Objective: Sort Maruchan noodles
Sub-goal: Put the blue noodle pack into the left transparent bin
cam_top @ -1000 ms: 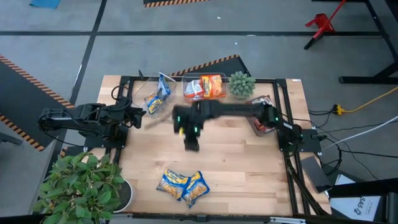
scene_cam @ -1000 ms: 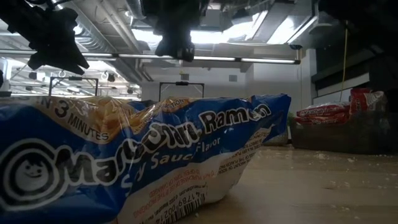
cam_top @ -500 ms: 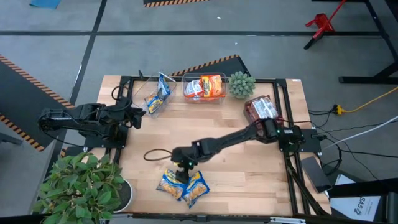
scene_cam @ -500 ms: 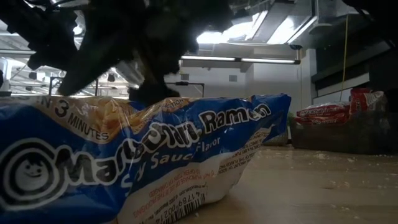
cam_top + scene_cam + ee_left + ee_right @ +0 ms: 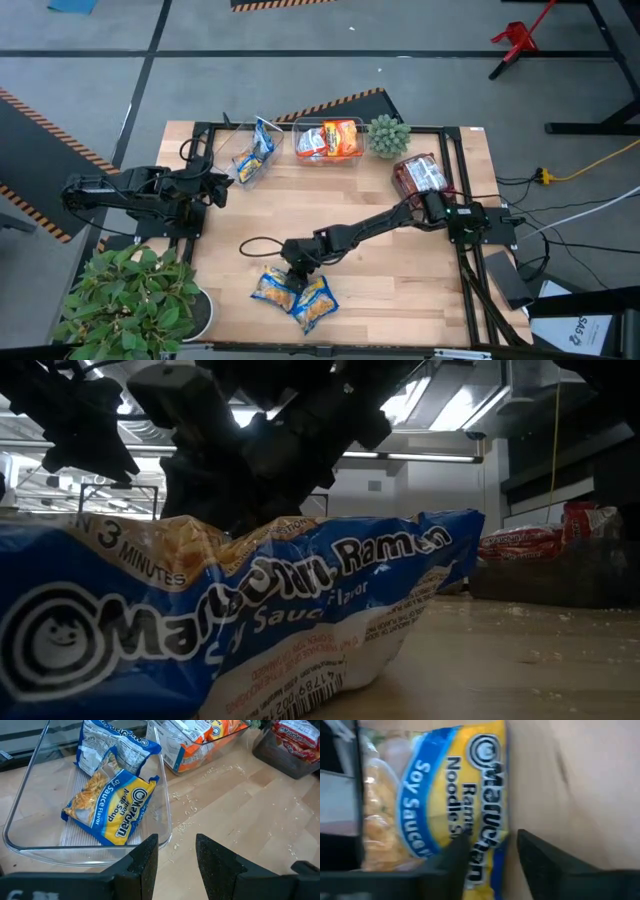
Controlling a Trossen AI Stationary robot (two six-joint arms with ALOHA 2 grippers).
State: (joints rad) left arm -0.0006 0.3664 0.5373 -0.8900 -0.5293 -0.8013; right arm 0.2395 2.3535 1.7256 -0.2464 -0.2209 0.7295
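Note:
Two yellow-and-blue Maruchan packets (image 5: 276,288) (image 5: 315,302) lie flat near the table's near edge; one fills the low view (image 5: 230,610). My right gripper (image 5: 297,268) is low over them, open, and its fingers (image 5: 492,855) straddle the long edge of one packet (image 5: 445,795). My left gripper (image 5: 215,185) waits open at the table's left, its fingers (image 5: 175,855) just short of a clear bin (image 5: 30,790) in which yellow-and-blue packets (image 5: 112,807) lie. Orange packets (image 5: 328,140) and red packets (image 5: 420,178) sit in two other bins. My right gripper comes from above, slanting toward the near edge. One open finger (image 5: 455,857) stands over the packet's printed face beside its long edge (image 5: 502,805); the other (image 5: 535,857) is over bare wood. The packet lies flat on the table. Whether the finger touches it, I cannot tell.
A small green spiky plant (image 5: 388,133) stands between the orange and red bins at the far edge. A leafy potted plant (image 5: 140,300) crowds the near-left corner. A dark cable loop (image 5: 255,245) lies beside the right arm. Bare wood lies across the table's middle (image 5: 380,280).
My right gripper has swung from the table's middle toward the near edge and come down onto the two loose packets. In the last half second, the packet in the low view has shifted slightly along the table. The left arm has kept still.

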